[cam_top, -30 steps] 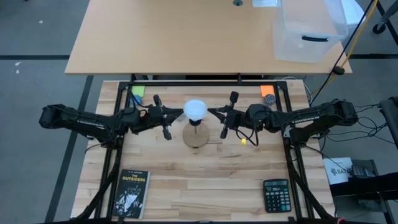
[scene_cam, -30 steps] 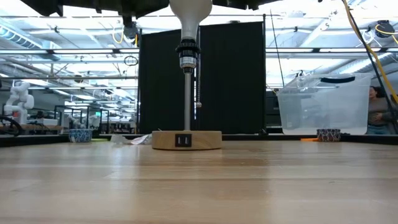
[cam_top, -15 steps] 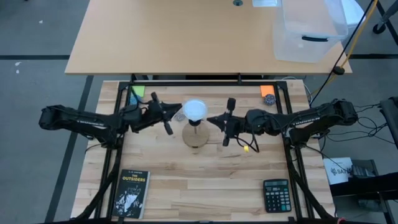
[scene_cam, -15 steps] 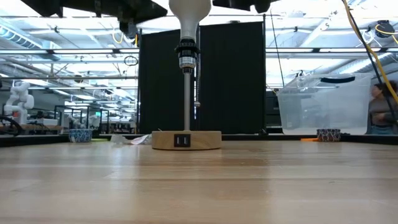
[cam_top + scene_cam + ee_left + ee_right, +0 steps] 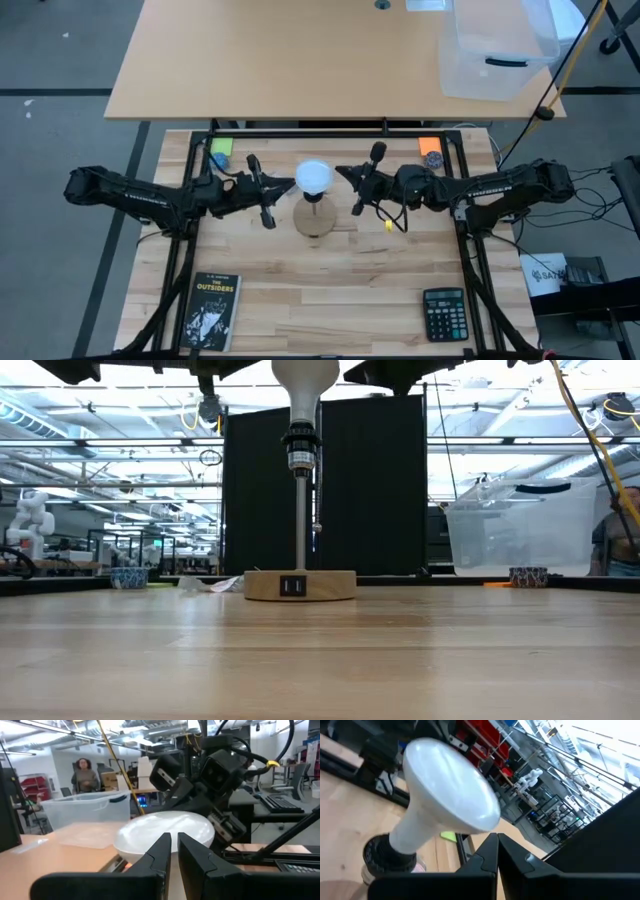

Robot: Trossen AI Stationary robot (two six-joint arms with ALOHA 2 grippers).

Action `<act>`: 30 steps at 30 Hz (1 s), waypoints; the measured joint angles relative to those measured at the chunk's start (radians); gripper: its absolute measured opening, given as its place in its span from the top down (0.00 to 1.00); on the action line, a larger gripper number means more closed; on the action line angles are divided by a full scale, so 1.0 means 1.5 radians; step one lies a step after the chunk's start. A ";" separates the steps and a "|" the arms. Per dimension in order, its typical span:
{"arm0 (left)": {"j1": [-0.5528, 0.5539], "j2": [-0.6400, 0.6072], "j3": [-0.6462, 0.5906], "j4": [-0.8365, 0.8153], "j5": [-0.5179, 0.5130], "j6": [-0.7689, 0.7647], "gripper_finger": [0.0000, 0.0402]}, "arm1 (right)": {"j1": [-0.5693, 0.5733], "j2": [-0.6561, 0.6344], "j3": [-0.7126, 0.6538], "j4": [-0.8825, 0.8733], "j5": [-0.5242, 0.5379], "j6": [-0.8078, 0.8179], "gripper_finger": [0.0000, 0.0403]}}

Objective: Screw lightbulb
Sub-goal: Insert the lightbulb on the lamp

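The white lightbulb (image 5: 314,177) stands upright with its grey base in the black socket (image 5: 301,445), on top of the thin post of the tan wooden stand (image 5: 300,584). It also shows in the left wrist view (image 5: 165,830) and the right wrist view (image 5: 450,790). My left gripper (image 5: 292,183) is shut and level with the globe, just off its left side. My right gripper (image 5: 338,171) is shut, just off the globe's right side. Both point at the globe from opposite sides, high above the table.
A book (image 5: 210,312) lies at the near left and a calculator (image 5: 444,314) at the near right. A clear plastic bin (image 5: 497,50) stands on the far table. Small coloured items (image 5: 430,150) lie at the far edge. A person (image 5: 86,775) stands in the room beyond.
Both grippers have twisted a little about their own long axes and turned back, staying beside the globe. My right gripper dipped toward the table's near edge and has come back toward the far edge. The bulb and stand have stayed in place.
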 joint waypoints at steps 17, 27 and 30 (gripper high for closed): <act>0.014 0.013 0.001 -0.026 -0.042 -0.017 0.91 | 0.026 0.052 0.042 -0.018 0.042 -0.051 1.00; 0.039 0.016 0.000 -0.073 -0.105 -0.060 0.91 | 0.070 0.055 0.042 -0.030 0.007 -0.081 1.00; 0.051 0.018 -0.003 -0.106 -0.100 -0.085 0.91 | 0.083 0.054 0.042 -0.030 0.012 -0.090 1.00</act>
